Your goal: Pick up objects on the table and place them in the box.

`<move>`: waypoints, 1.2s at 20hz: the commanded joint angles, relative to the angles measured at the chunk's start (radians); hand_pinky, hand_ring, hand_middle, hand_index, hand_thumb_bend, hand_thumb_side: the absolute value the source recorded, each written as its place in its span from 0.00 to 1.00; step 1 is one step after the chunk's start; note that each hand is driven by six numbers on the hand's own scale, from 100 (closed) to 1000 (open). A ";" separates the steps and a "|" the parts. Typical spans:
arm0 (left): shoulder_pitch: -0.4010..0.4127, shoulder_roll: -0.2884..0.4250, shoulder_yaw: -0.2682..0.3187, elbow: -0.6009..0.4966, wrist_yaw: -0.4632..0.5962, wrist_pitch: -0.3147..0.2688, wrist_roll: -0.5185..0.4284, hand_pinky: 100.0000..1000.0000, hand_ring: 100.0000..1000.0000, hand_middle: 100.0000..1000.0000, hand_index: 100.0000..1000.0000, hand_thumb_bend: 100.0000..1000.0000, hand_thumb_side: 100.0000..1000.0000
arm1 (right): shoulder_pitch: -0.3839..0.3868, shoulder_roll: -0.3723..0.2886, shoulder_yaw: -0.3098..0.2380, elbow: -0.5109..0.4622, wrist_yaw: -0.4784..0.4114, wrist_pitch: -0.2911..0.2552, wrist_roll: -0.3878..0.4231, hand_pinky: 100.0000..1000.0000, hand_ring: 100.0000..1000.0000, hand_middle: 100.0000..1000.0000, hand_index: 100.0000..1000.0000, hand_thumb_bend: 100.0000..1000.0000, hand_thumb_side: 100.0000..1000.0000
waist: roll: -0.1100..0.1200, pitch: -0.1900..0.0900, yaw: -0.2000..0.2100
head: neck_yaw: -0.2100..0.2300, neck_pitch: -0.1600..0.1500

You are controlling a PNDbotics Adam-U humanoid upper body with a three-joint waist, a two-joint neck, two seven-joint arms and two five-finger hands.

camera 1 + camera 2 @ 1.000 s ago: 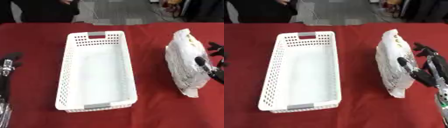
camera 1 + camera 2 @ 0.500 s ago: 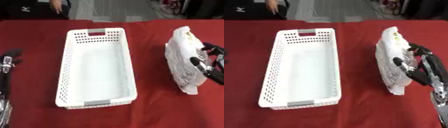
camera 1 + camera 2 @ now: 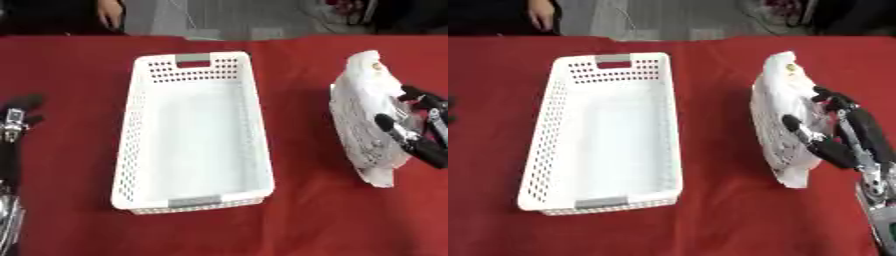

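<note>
Right eye view: the robot's right hand (image 3: 843, 135) comes in from the lower right, its thumb and fingers curled around the right edge of a white plastic bag (image 3: 784, 131), pinching it. The bag lies lengthwise on the red table (image 3: 719, 210), directly left of the palm. Further left of the hand, well apart from the bag, sits a long white perforated box (image 3: 605, 132) with grey handles. The left hand (image 3: 16, 122) shows at the far left edge, away from everything; whether its fingers are spread or closed cannot be told.
</note>
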 commanded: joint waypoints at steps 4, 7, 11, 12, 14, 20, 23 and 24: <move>-0.006 0.011 0.003 -0.013 -0.003 -0.002 -0.005 0.80 0.85 0.75 0.77 0.23 1.00 | -0.026 -0.027 -0.005 -0.028 0.005 0.002 -0.001 0.32 0.71 0.76 0.95 0.65 0.99 | 0.001 -0.011 0.002 | -0.001 -0.002; -0.006 0.011 0.003 -0.012 -0.003 -0.002 -0.005 0.80 0.85 0.75 0.77 0.22 1.00 | -0.029 -0.036 -0.014 -0.045 0.005 0.009 -0.004 0.32 0.71 0.76 0.95 0.65 0.98 | 0.000 -0.011 0.002 | 0.000 -0.003; -0.006 0.012 0.004 -0.011 -0.002 -0.002 -0.005 0.80 0.85 0.75 0.77 0.22 1.00 | -0.029 -0.038 -0.022 -0.055 0.006 0.019 -0.005 0.32 0.71 0.76 0.95 0.65 0.98 | 0.000 -0.011 0.001 | 0.002 -0.004; -0.006 0.012 0.004 -0.011 -0.003 -0.002 -0.005 0.80 0.85 0.75 0.77 0.22 1.00 | -0.029 -0.038 -0.024 -0.056 0.006 0.021 -0.006 0.32 0.71 0.76 0.95 0.65 0.98 | 0.000 -0.011 0.001 | 0.002 -0.004; -0.006 0.012 0.004 -0.010 -0.002 -0.002 -0.004 0.80 0.85 0.75 0.77 0.22 1.00 | -0.028 -0.038 -0.027 -0.057 0.008 0.024 -0.007 0.32 0.71 0.76 0.95 0.65 0.98 | 0.001 -0.011 0.001 | 0.002 -0.005; -0.005 0.012 0.005 -0.010 -0.003 -0.002 -0.004 0.80 0.85 0.75 0.77 0.22 1.00 | -0.026 -0.038 -0.036 -0.056 0.012 0.033 -0.013 0.32 0.71 0.76 0.95 0.65 0.98 | 0.000 -0.011 0.001 | 0.003 -0.005; -0.005 0.012 0.005 -0.010 -0.003 -0.002 -0.004 0.80 0.85 0.75 0.77 0.22 1.00 | -0.024 -0.038 -0.040 -0.055 0.013 0.037 -0.017 0.32 0.70 0.76 0.95 0.65 0.98 | 0.000 -0.011 0.000 | 0.003 -0.005; -0.005 0.012 0.005 -0.010 -0.003 -0.002 -0.004 0.80 0.85 0.75 0.77 0.22 1.00 | -0.023 -0.038 -0.041 -0.054 0.013 0.039 -0.017 0.32 0.70 0.76 0.95 0.65 0.98 | 0.000 -0.011 0.000 | 0.003 -0.005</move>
